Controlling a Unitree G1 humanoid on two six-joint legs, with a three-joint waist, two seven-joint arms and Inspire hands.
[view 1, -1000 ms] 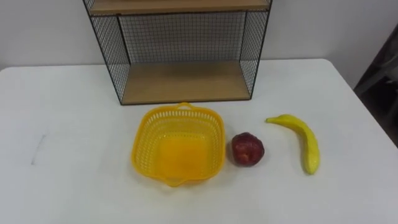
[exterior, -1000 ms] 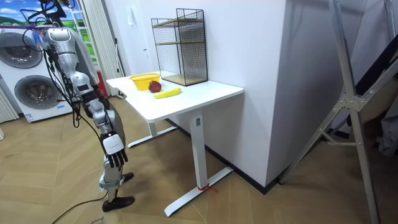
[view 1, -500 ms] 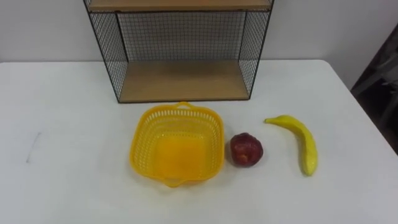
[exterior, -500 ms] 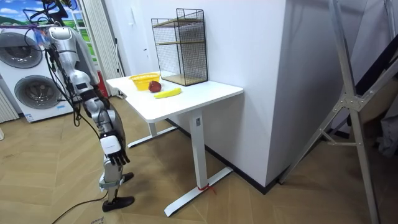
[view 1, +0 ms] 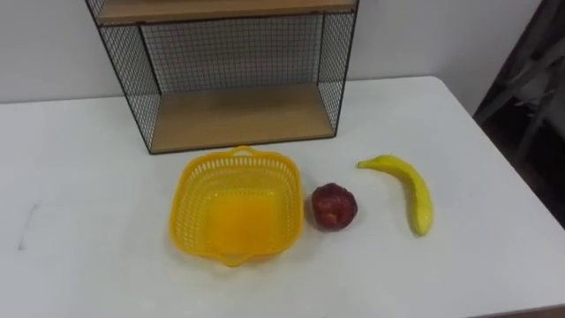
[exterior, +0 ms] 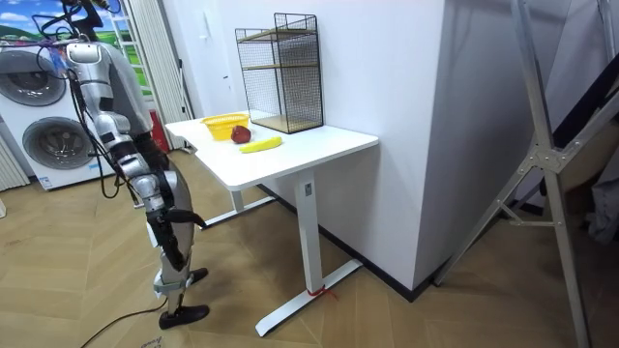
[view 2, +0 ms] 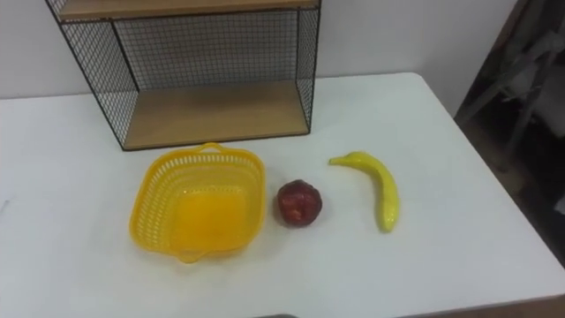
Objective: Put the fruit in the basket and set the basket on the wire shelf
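Fingers of the right hand [exterior: 174, 242] open; one basket [view 1: 188, 191], one apple [view 1: 333, 207], one banana [view 1: 410, 185], one wire shelf [view 1: 238, 115].

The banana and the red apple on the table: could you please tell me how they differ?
The banana is yellow, long and curved; the red apple is dark red and round. The red apple sits close beside the yellow basket, while the banana lies farther toward the robot's right. Both rest on the white table, outside the basket.

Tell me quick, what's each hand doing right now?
Left hand: cannot be told.
Right hand: hangs low beside the robot's leg, open.
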